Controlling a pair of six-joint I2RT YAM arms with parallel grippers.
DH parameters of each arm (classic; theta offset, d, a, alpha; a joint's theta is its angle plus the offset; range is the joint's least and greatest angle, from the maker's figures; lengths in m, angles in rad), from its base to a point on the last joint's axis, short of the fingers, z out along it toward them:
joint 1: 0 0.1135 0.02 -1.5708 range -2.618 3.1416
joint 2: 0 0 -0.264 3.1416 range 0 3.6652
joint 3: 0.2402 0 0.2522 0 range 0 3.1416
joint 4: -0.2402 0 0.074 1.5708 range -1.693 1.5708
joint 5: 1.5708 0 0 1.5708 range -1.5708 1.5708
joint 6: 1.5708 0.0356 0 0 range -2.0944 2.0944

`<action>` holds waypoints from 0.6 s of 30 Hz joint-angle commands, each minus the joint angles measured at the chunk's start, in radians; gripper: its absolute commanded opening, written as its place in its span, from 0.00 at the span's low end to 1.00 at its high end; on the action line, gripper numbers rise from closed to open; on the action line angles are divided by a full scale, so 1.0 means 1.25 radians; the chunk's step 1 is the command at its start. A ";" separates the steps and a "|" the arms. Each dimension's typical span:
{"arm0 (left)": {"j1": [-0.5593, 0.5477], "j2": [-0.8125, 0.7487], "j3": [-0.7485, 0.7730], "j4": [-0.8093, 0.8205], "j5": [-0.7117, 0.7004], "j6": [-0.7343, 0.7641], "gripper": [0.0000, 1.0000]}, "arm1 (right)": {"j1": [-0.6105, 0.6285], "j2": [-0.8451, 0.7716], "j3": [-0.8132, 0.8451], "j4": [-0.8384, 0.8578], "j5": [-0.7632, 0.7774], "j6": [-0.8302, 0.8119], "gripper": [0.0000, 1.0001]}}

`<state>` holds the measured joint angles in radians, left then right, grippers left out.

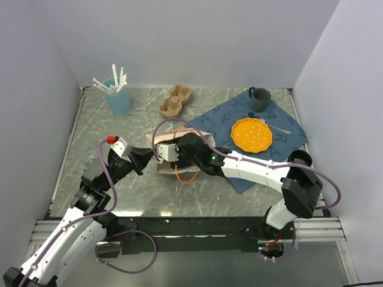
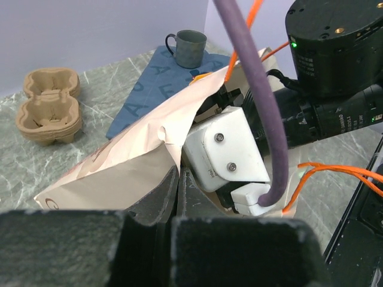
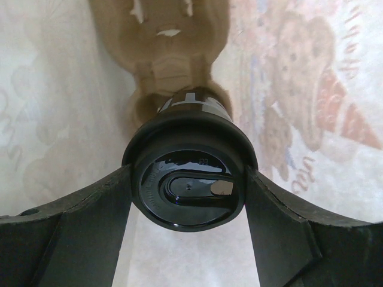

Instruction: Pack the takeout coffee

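The takeout coffee (image 3: 188, 191), a small black cup with a glossy round lid, is inside the paper bag (image 3: 60, 107). My right gripper (image 3: 188, 186) is shut on it, one dark finger (image 3: 90, 227) pressed to each side of the lid. In the top view that gripper is hidden in the bag (image 1: 163, 166), which stands upright mid-table. My left gripper (image 2: 178, 170) (image 1: 143, 160) is shut on the paper edge at the bag's mouth (image 2: 119, 161). The right arm's white wrist (image 2: 224, 152) reaches in right beside it.
At the back stand a light-blue cup of white sticks (image 1: 118, 95) and a cardboard cup carrier (image 1: 175, 100). A blue cloth (image 1: 239, 116) on the right holds a teal mug (image 1: 260, 98), an orange plate (image 1: 252, 134) and a spoon (image 1: 278, 127). Walls enclose three sides.
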<state>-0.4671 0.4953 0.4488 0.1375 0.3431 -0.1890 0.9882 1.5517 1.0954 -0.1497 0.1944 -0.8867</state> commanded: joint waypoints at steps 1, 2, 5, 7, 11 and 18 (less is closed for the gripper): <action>-0.001 -0.018 -0.008 0.014 0.022 0.028 0.01 | -0.006 -0.021 -0.012 0.028 -0.008 0.020 0.43; -0.001 -0.018 -0.008 0.013 0.022 0.031 0.01 | -0.006 -0.023 -0.014 0.025 -0.013 0.022 0.43; -0.001 -0.016 -0.007 0.009 0.025 0.032 0.01 | -0.009 -0.025 -0.025 0.036 -0.012 0.022 0.43; -0.001 -0.015 -0.004 0.011 0.024 0.024 0.01 | -0.014 -0.029 -0.036 0.045 -0.014 0.023 0.43; -0.001 -0.012 -0.002 0.011 0.027 0.017 0.01 | -0.020 -0.029 -0.039 0.057 -0.018 0.023 0.43; -0.001 -0.005 0.005 0.014 0.025 -0.001 0.01 | -0.028 -0.034 -0.050 0.089 0.002 0.022 0.43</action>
<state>-0.4675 0.4847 0.4423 0.1219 0.3485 -0.1776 0.9638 1.5497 1.0412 -0.1085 0.1860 -0.8722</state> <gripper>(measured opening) 0.019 0.765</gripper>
